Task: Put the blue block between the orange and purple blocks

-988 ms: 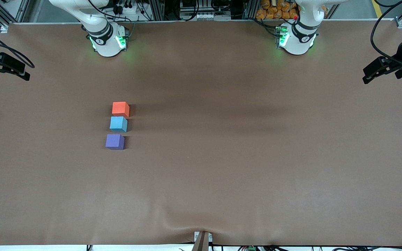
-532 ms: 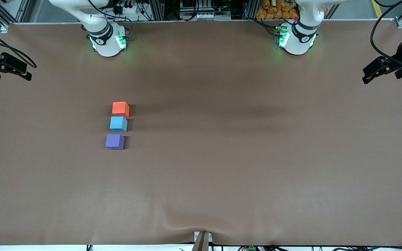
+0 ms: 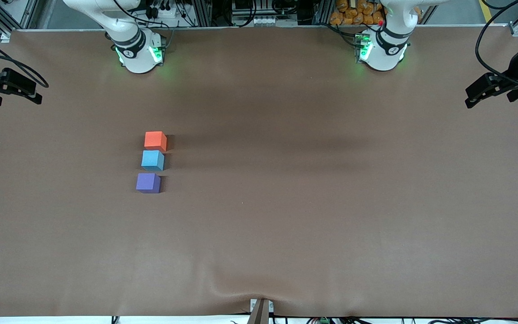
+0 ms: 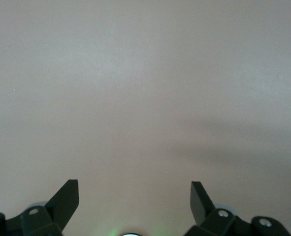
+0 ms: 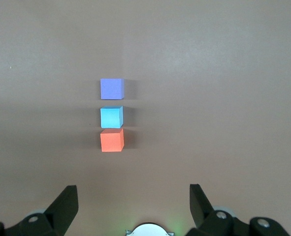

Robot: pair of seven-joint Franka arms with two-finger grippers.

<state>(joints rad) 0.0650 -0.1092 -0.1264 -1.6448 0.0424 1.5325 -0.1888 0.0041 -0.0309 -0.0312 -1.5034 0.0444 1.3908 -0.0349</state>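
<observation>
Three small cubes stand in a short row on the brown table, toward the right arm's end. The orange block (image 3: 155,140) (image 5: 112,140) lies farthest from the front camera. The blue block (image 3: 152,160) (image 5: 111,117) sits in the middle, close beside the orange one. The purple block (image 3: 148,183) (image 5: 112,89) is nearest, a small gap from the blue one. My right gripper (image 3: 36,92) (image 5: 134,194) hangs high at the right arm's end of the table, open and empty. My left gripper (image 3: 470,95) (image 4: 135,189) hangs high at the left arm's end, open over bare table.
The two arm bases (image 3: 138,53) (image 3: 382,50) stand along the table edge farthest from the front camera. The brown table cover (image 3: 286,202) has a wrinkle (image 3: 236,290) near a bracket (image 3: 260,310) at the edge nearest that camera.
Both grippers have drifted a little near the table's ends. The three blocks have not moved.
</observation>
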